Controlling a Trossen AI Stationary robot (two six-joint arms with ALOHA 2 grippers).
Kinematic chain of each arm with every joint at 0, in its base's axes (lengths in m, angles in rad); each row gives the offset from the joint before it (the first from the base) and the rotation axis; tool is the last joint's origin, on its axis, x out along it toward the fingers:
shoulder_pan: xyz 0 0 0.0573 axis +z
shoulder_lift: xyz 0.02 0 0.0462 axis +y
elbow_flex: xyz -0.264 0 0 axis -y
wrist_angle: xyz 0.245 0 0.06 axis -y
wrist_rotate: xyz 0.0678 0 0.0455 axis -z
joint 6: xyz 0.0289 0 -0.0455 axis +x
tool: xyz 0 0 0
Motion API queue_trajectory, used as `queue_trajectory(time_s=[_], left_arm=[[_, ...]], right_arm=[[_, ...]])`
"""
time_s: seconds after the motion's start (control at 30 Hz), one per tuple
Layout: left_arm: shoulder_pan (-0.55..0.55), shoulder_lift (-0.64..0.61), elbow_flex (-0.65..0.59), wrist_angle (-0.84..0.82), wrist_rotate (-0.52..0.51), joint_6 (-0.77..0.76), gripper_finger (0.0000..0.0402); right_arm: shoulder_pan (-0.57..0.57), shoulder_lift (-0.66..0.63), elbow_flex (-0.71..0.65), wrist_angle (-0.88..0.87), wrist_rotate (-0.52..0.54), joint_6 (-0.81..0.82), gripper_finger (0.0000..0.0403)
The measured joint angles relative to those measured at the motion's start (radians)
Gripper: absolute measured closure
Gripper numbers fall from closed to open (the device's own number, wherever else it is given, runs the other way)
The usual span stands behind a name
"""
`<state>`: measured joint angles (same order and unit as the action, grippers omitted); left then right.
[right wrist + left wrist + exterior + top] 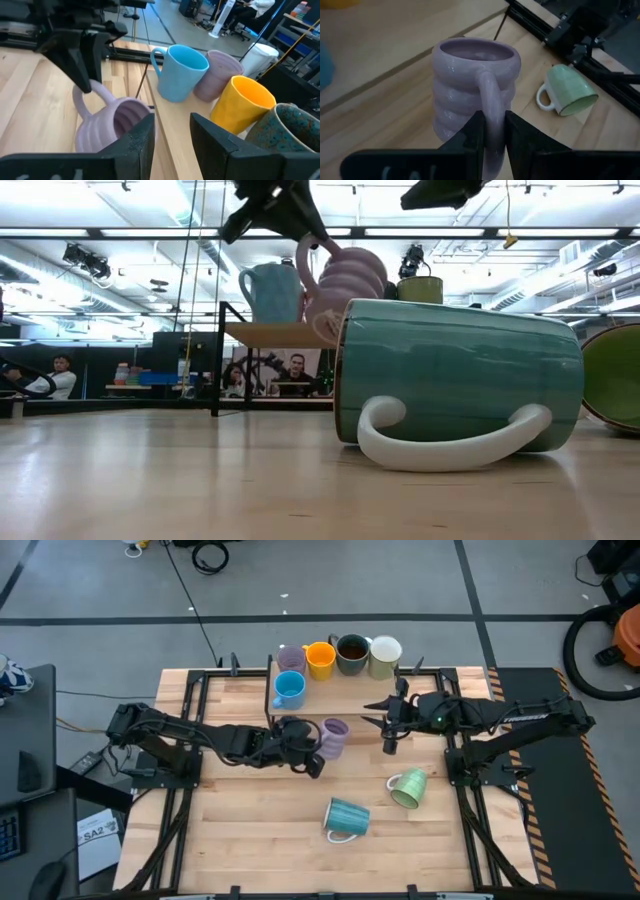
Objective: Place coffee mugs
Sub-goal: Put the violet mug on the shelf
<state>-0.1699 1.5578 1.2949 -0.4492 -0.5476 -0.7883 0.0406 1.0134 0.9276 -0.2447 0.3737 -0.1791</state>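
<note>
Left wrist view: ridged lavender mug [470, 90] hangs from the left claw [493, 131].
Fingers clench its handle, holding it above the tabletop [250, 820] beside the shelf [350, 692]; right claw [172, 131] waits nearby, parted, empty.

A pale butcher-block wooden worktop [260, 810] carries a low light-wood shelf on a black metal frame [345, 695], with grey floor marked by dark lines [400, 580] around it, a coiled black cable [210, 555] there, and seated people [62, 375] in the room beyond.
</note>
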Motion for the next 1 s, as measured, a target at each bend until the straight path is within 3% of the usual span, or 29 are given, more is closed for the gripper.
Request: queue_trajectory(time_s=[1.0], left_arm=[[0.051,-0.001,0.000,0.152,-0.226,0.151,0.0341]], right_arm=[[0.000,0.000,0.000,-0.060,0.000,0.000,0.0273]])
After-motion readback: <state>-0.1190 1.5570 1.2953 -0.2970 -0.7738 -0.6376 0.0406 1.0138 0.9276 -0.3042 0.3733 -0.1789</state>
